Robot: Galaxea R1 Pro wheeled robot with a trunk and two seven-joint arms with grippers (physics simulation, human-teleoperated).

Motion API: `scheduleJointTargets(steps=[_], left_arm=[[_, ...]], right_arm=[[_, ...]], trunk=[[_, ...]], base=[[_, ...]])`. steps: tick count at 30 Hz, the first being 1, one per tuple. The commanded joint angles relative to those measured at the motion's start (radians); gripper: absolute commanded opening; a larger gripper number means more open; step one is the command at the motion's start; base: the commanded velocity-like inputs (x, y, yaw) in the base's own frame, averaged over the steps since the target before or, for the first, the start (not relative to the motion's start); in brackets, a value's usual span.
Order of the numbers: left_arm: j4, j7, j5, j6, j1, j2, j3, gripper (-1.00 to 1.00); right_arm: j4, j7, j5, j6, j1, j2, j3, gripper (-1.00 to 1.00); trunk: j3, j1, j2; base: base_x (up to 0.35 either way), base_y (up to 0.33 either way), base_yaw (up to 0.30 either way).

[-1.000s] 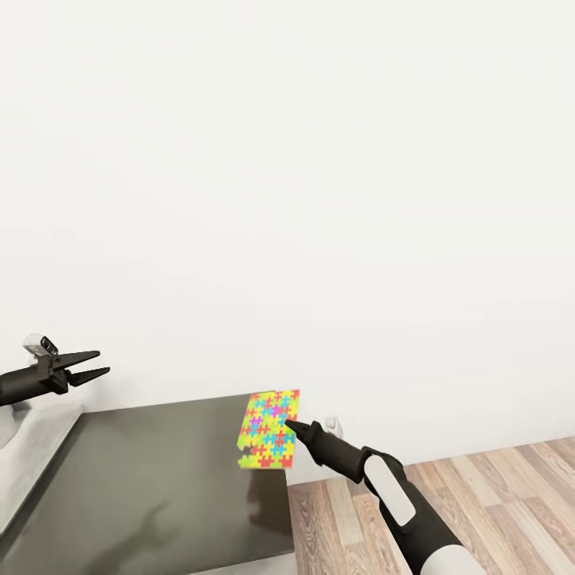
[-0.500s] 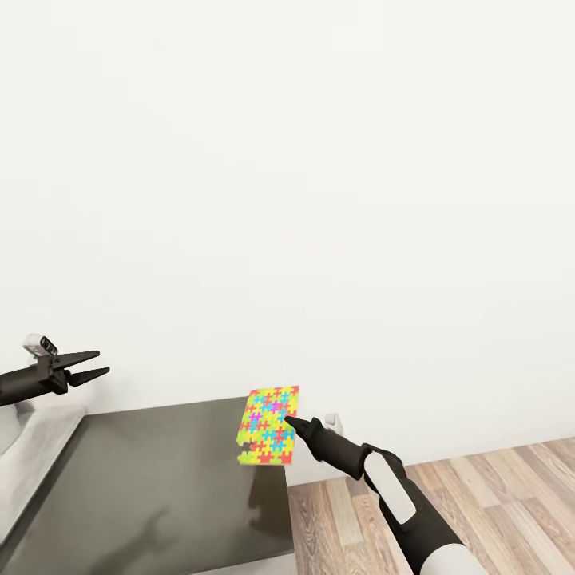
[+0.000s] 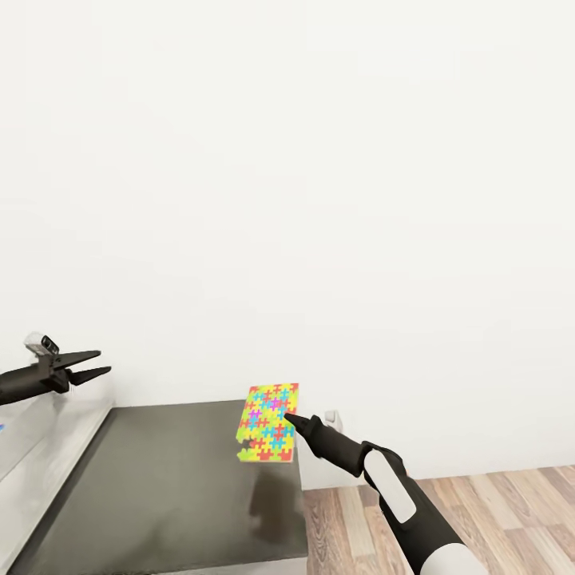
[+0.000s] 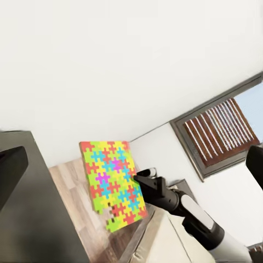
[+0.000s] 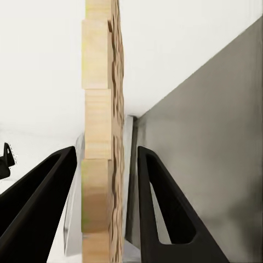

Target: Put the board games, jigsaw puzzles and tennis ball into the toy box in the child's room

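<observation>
White wall (image 3: 319, 160) fills most of the head view, with a dark grey cabinet (image 3: 184, 495) below and wood plank floor (image 3: 495, 503) to its right. Held upright above the cabinet's far corner is a thin jigsaw puzzle (image 3: 268, 422) of yellow, green, pink and blue pieces, gripped at its edge by the right gripper (image 3: 289, 419). From the right wrist, its pale wooden edge (image 5: 99, 137) sits between the black fingers (image 5: 159, 203), seemingly with slight gaps. Off to the left, the left gripper (image 3: 89, 363) hangs wide open, holding nothing, above a pale grey table (image 3: 32, 455).
</observation>
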Motion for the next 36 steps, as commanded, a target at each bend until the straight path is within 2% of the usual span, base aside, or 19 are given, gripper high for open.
scheduleJointTargets(steps=[1,9,15,21,31,36], left_arm=[[-0.013,-0.005,0.004,0.011,-0.001,0.001,-0.008,1.00],[-0.054,-0.005,0.005,0.010,-0.001,0.001,-0.010,1.00],[-0.056,-0.005,0.005,0.010,-0.001,-0.001,-0.010,1.00],[-0.056,-0.005,0.005,0.010,-0.001,-0.001,-0.010,1.00],[-0.057,-0.005,0.004,0.008,-0.001,-0.003,-0.010,1.00],[-0.057,-0.005,0.004,0.008,-0.001,-0.004,-0.010,1.00]], right_arm=[[0.000,0.001,-0.003,0.005,-0.001,0.000,-0.001,-1.00],[-0.006,0.002,-0.002,0.005,-0.001,-0.001,-0.002,-1.00],[-0.009,0.001,-0.002,0.005,-0.001,-0.001,-0.001,-1.00],[-0.011,0.000,-0.002,0.005,-0.001,0.000,0.000,-1.00],[-0.011,0.000,-0.002,0.005,-0.001,0.000,0.000,-1.00],[-0.011,0.000,-0.002,0.005,-0.001,0.000,0.000,-1.00]], trunk=[[0.002,-0.004,0.006],[0.004,-0.004,0.006],[0.023,-0.027,0.048],[0.047,-0.050,0.090],[0.055,-0.050,0.090],[0.059,-0.050,0.090]], base=[[0.000,0.000,0.192],[0.000,0.000,0.045],[0.000,0.000,0.019],[0.000,0.000,0.188],[-0.009,-0.003,0.243],[-0.172,-0.084,0.248]])
